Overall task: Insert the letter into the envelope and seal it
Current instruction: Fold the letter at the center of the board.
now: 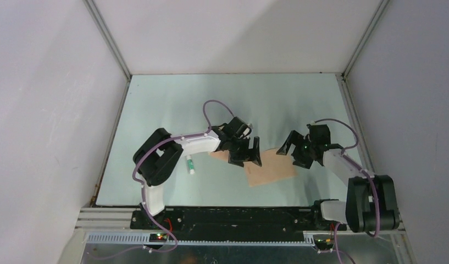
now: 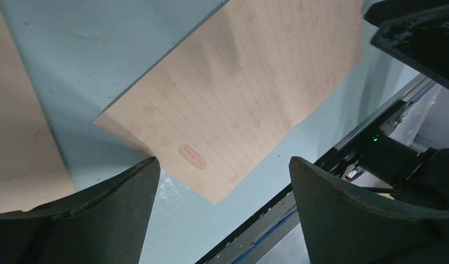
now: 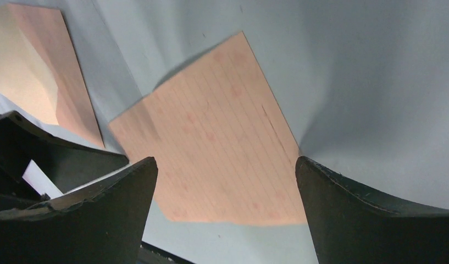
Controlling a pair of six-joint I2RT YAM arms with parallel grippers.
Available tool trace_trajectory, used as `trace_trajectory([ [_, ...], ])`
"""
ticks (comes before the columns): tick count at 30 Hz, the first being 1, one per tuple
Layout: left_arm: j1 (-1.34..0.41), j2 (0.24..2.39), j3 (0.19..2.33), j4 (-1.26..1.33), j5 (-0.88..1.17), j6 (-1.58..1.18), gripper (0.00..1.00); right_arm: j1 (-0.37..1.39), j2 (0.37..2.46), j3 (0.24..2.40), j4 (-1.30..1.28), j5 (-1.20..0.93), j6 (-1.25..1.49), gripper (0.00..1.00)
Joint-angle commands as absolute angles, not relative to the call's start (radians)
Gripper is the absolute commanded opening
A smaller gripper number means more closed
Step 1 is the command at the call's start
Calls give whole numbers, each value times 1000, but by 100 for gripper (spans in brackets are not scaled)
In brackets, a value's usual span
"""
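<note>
Left gripper (image 1: 245,155): jaws spread wide with nothing between them, hanging low over the table at the centre of the top view. In its wrist view I saw the two dark fingers (image 2: 90,220) along the bottom edge. The letter (image 2: 249,93) filled the middle and upper right beyond them: ruled lines, faint reddish dots, one small oval mark near its lower corner. It was not gripped. I couldn't tell whether the lower-left finger touched the sheet's near corner.

Right gripper (image 1: 292,149): also spread wide and empty, just right of centre in the top view, facing the left one across the sheet. Its wrist view had the letter between its fingers (image 3: 376,220), with a shadow along the sheet's upper edge.

The letter lay on the teal table (image 1: 172,104), just below and between the two grippers, turned off square.

The envelope (image 3: 40,71) sat at the upper left of the right wrist view, apart from the letter, with a paler cream area showing on it. In the top view only a tan sliver of it showed, left of the left gripper.

A white tube (image 1: 190,164) with a green end lay further left, beside the left arm.
</note>
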State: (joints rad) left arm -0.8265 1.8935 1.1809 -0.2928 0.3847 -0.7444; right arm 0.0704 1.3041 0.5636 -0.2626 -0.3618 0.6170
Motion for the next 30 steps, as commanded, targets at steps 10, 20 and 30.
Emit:
trace_trajectory([
  [10,-770,1824,1256,-440,330,-626,95,39,896,475,-553,-212,680,99],
  [20,-753,1903,1359,-420,323,-630,94,36,796,332,-525,-339,797,99],
  [30,-753,2026,1441,-429,370,-593,93,28,846,255,-317,-334,936,99],
])
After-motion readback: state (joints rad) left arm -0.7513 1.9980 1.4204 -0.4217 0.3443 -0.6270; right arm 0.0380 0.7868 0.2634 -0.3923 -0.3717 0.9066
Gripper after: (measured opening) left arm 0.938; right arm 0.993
